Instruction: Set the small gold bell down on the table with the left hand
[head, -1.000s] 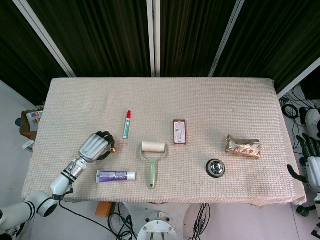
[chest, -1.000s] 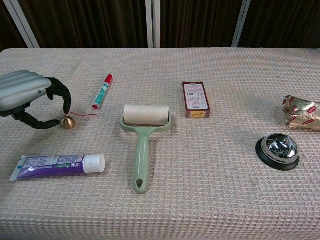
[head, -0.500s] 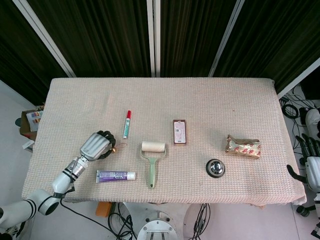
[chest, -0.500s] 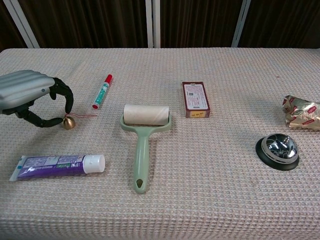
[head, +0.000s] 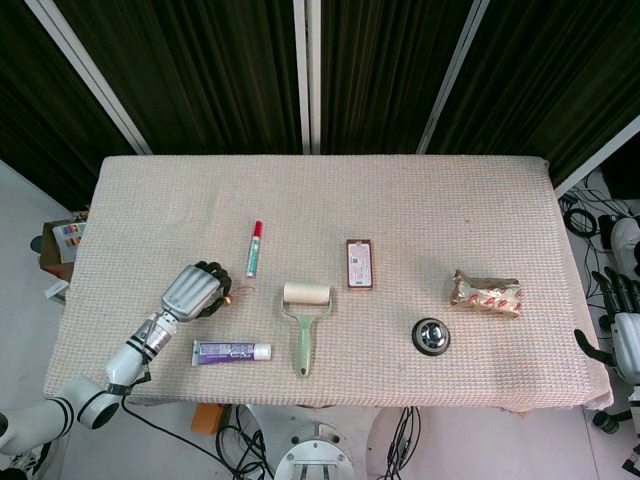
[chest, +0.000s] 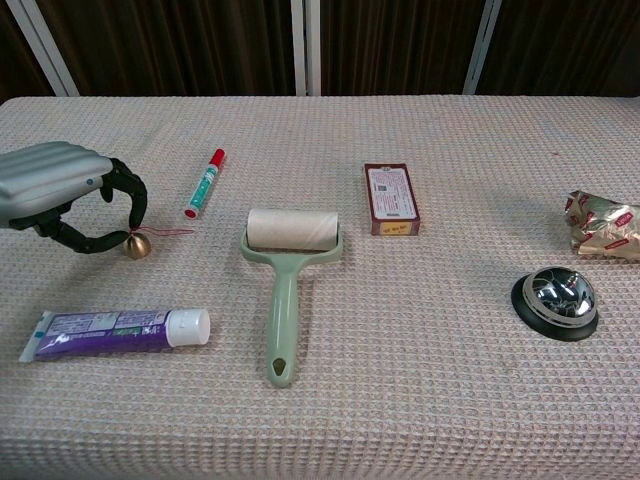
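Observation:
The small gold bell (chest: 136, 245) rests low on the cloth at the table's left, its red string trailing to the right. My left hand (chest: 55, 180) arches over it, and the dark fingertips (chest: 128, 228) pinch the bell's top. From the head view the bell shows as a speck beside the left hand's fingertips. My right hand (head: 622, 340) hangs beyond the table's right edge, fingers apart and holding nothing.
A purple toothpaste tube (chest: 115, 329) lies just in front of the left hand. A red-capped marker (chest: 204, 184) lies behind it, and a green lint roller (chest: 286, 268) to its right. Further right are a brown box (chest: 390, 198), a call bell (chest: 555, 299) and a gold wrapper (chest: 603, 224).
The left hand has closed slightly but stayed in place over the bell. The bell itself stays at the same spot on the cloth.

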